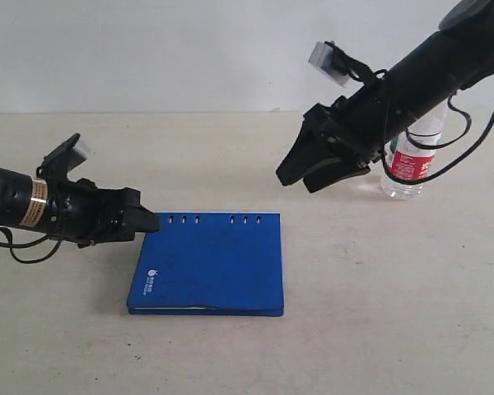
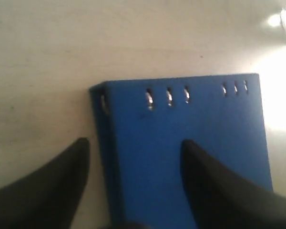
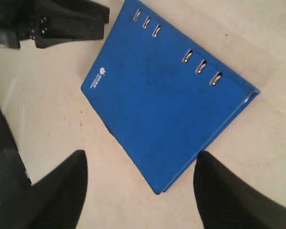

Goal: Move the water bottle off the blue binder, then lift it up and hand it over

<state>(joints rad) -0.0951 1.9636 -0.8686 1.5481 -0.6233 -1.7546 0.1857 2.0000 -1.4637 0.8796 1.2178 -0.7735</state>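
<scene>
Exterior view: the blue binder (image 1: 210,263) is lying closed and flat on the pale counter (image 1: 379,329), its slotted edge facing the far wall and its small white logo (image 1: 151,278) sitting near the front left corner. The water bottle (image 1: 409,169) is standing upright on the counter, off to the right and well apart from the binder; the right arm is crossing in front of it and hiding its top, so only the red-and-white label, clear base and part of the clear body above the label are showing. The left pincer (image 1: 144,220) is reaching in low from the left, its tip sitting at the binder's far left corner. The left wrist view is showing its dark fingers (image 2: 47,191) spread wide, one over the bare counter and one over the blue cover, gripping nothing; whether either is touching the binder is not clear. The right pincer (image 1: 313,177) is hanging raised between binder and bottle, angled down. The right wrist view is showing it gaping wide above the binder's near corner, holding nothing.
</scene>
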